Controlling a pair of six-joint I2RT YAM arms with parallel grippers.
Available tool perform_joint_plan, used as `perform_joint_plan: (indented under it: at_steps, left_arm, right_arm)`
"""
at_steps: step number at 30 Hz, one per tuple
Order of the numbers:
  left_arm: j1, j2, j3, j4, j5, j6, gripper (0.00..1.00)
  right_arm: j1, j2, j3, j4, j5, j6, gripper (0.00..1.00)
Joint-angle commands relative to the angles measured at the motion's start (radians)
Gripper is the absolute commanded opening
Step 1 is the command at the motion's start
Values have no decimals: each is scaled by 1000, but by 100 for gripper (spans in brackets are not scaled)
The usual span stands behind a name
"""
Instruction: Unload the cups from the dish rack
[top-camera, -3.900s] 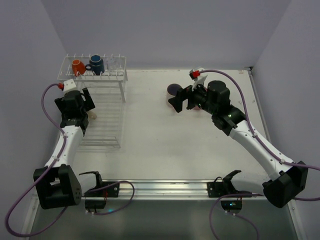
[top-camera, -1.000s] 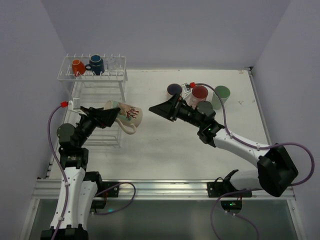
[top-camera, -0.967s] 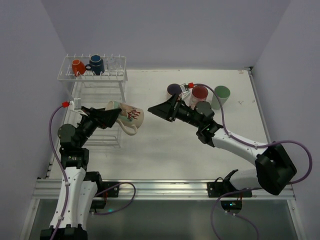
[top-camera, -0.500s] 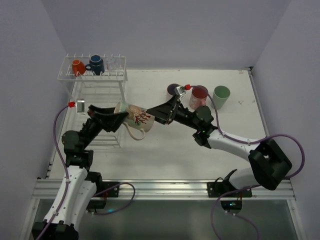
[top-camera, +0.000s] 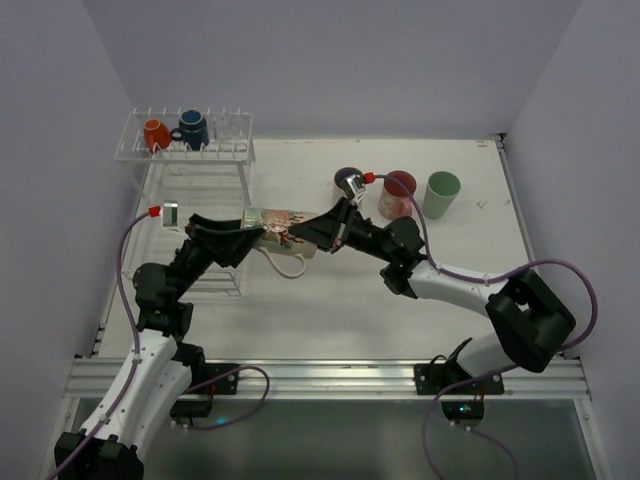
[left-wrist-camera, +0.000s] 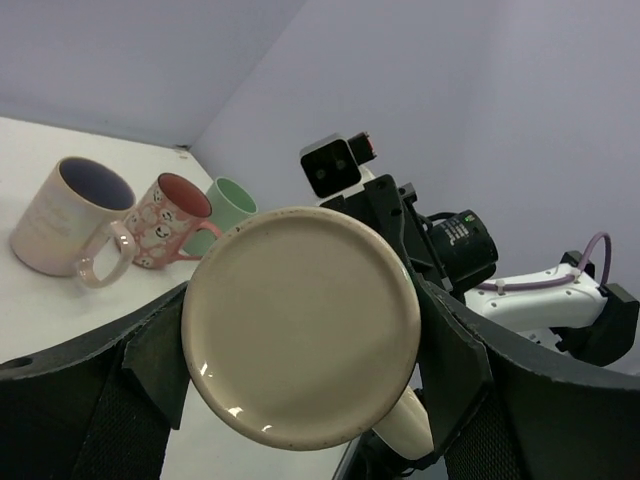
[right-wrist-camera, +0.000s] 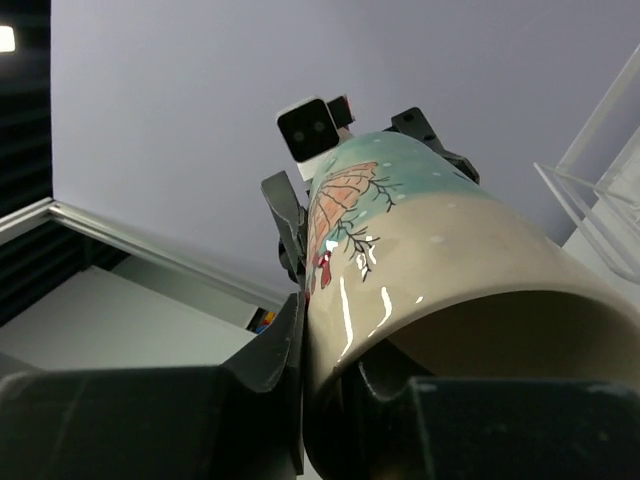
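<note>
From their bases at the 6 o'clock edge of the table (top-camera: 330, 300), both arms reach in to meet a little left of centre, at about 10 o'clock from the middle. The cream mug (top-camera: 278, 222) hangs there in the air between them, lying on its side with its base toward 9 o'clock, its mouth toward 3 o'clock and its handle toward 6 o'clock.

The left gripper (top-camera: 252, 236) comes in from 8 o'clock. Its fingers are spread wide enough to take the mug's body and are opening, on opposite sides near the base, as the left wrist view shows. The right gripper (top-camera: 312, 232) comes in from 4 o'clock and is nearly closed. In the right wrist view one finger lies inside the mouth and the other against the outside, pinching the wall at the rim.

Farther back, at 1 o'clock, three mugs stand upright on the table in a row: the pale mug with purple inside (top-camera: 349, 181), the pink mug (top-camera: 398, 193) and the light green mug (top-camera: 441, 192).

At 10 to 11 o'clock is the dish rack (top-camera: 243, 152). Its flat lower tray (top-camera: 205, 190) runs toward 7 o'clock, just beside the left gripper. On its raised shelf at the far end sit the orange mug (top-camera: 156, 134) and the dark blue mug (top-camera: 192, 129), side by side.
</note>
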Motion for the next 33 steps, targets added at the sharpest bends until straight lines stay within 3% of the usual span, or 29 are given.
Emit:
perform_joint_plan:
  at_steps: [1,5,8,10,13,14,20,24,27,29,33]
  left_arm:
    - [-5,-24,68,-57,-30,181,84]
    - [-5,-29,180,-330,-52,314,100]
    - [-4,-21,301,-587,-120,457,100]
    - [-4,-17,379,-721,-221,570,100]
    - [-4,-44,441,-887,-390,676,100]
    - [-4,-52,449,-901,-421,697,100]
    - [-4,-82,446,-957,-549,778,100]
    - [-4,-110,395,-953,-575,798,100]
    - [-5,-133,381,-950,-576,798,100]
    - [-10,-138,380,-947,-576,787,100]
    - [-47,-133,386,-960,-630,787,100]
  right_arm:
    - [5,-76,39,-90,78,-131,4]
    - [2,-117,84,-299,101,-275,0]
    - [3,-140,158,-519,135,-425,0]
    - [2,-142,224,-617,157,-548,0]
    - [0,-100,363,-900,201,-776,0]
    - [-1,-79,408,-969,210,-777,0]
    - [-1,244,967,-1579,357,-1249,0]
    - [0,501,1419,-1870,451,-1404,0]
    - [-1,671,1648,-2011,503,-1499,0]
    - [0,723,1697,-2027,565,-1580,0]
    - [2,753,1616,-1936,624,-1661,0]
